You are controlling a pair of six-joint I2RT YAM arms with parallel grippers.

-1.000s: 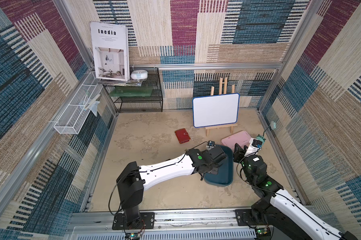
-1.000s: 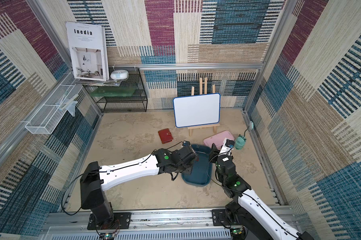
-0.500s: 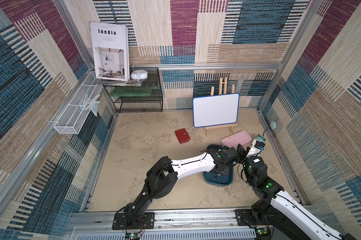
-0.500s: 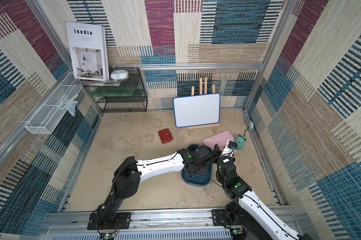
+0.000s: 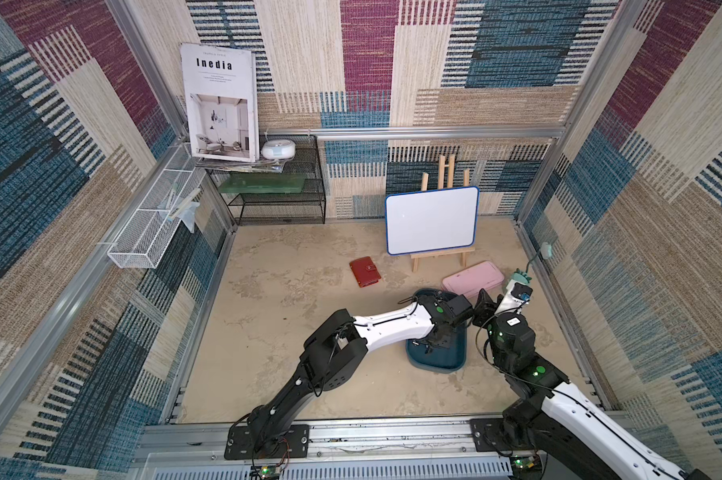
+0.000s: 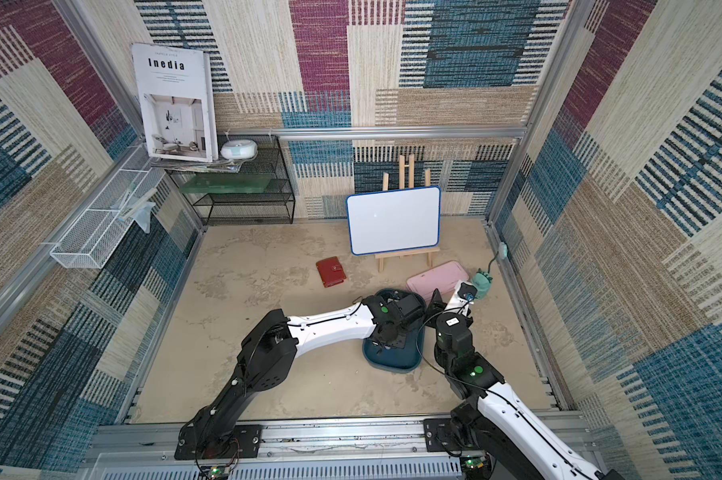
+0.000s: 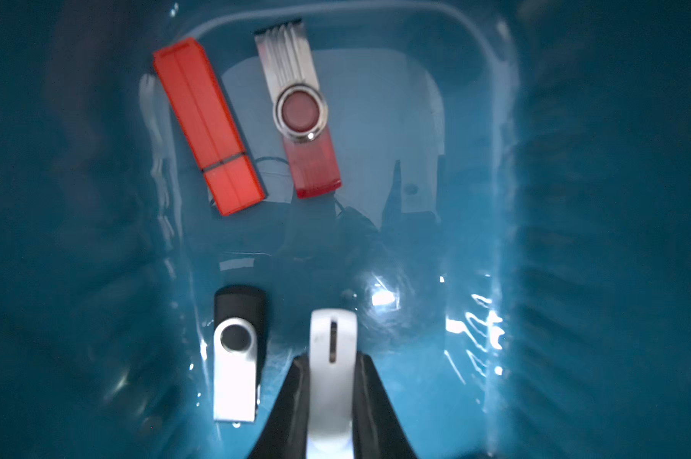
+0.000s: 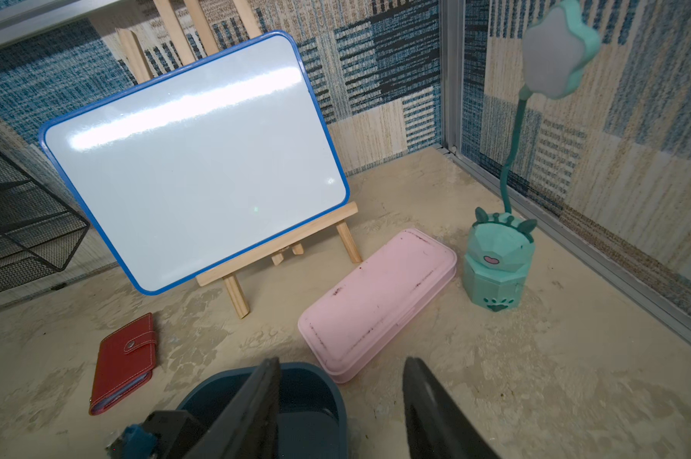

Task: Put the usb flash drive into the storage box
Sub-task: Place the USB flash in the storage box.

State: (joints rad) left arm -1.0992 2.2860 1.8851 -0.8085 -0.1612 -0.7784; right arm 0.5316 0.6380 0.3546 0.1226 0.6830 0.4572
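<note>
Inside storage box [image 7: 554, 198], left pincer [image 7: 332, 359] pinching silver usb flash drive [image 7: 332, 330]; right pincer [image 8: 342, 361] spread, empty.

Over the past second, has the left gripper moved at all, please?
Yes: the left gripper shifted away from the red wallet, farther across the storage box.

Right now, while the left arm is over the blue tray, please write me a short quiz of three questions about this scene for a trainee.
1. True or false: the right gripper holds a flash drive.
2. How many drives lie loose in the storage box, besides the silver drive that the left gripper grips?
3. What stands on the wooden easel? A) a mirror B) whiteboard C) a clock

Key: 1. False: its jaws stand open and empty. 2. Three: orange stick, red swivel drive, black and silver drive. 3. B.
</note>
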